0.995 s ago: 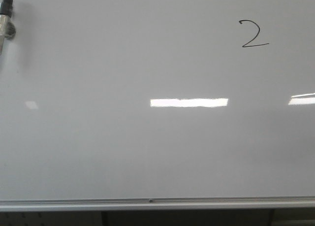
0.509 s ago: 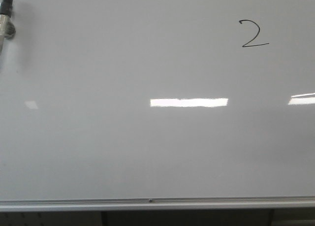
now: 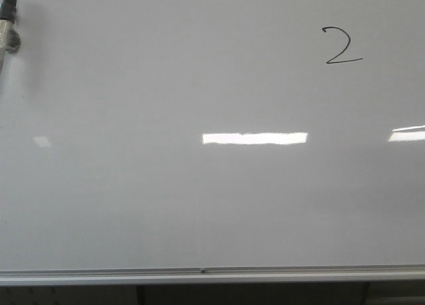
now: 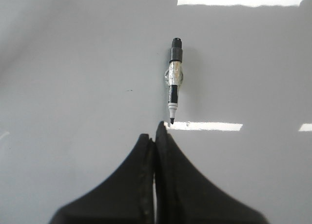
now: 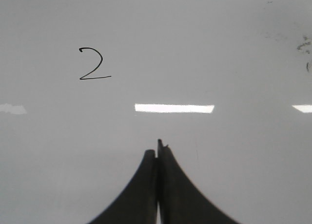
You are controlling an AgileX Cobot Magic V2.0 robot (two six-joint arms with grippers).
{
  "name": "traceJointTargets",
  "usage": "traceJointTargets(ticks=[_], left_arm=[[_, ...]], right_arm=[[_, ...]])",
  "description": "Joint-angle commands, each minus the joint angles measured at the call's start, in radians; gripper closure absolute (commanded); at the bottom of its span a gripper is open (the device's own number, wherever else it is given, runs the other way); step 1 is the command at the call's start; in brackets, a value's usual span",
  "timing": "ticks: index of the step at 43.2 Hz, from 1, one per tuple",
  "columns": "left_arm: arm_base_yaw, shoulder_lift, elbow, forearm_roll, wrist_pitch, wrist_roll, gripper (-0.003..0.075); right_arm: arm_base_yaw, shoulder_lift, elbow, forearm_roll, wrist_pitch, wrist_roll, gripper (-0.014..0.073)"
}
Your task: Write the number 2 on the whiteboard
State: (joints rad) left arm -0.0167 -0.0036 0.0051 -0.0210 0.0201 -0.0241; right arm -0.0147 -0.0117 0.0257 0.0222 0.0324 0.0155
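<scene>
Number 2 (image 3: 342, 46) drawn — whiteboard (image 3: 199, 205), marker (image 3: 8, 26) at edge

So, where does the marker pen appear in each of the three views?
Front view: the marker pen is at the far upper left edge, partly cut off.
Left wrist view: it is on the whiteboard, just beyond the shut left gripper.
Right wrist view: not in it.
Shared landmark: the number 2, in the front and right wrist views.

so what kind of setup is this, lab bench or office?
Hard to say for sure; likely a lab or office test rig. A whiteboard with a metal frame stands upright as the work surface, ceiling-light glare on it, a handwritten 2 and an uncapped marker on it.
</scene>
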Motion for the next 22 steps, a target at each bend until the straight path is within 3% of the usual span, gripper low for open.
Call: traceJointTargets(ticks=[1, 22], left_arm=[[-0.007, -0.026, 0.034, -0.001, -0.075, -0.012, 0.0741], [-0.007, -0.026, 0.034, -0.001, -0.075, -0.012, 0.0741]], right_arm=[[-0.006, -0.017, -0.003, -0.013, -0.089, 0.008, 0.0662], [-0.006, -0.017, -0.003, -0.013, -0.126, 0.008, 0.0662]])
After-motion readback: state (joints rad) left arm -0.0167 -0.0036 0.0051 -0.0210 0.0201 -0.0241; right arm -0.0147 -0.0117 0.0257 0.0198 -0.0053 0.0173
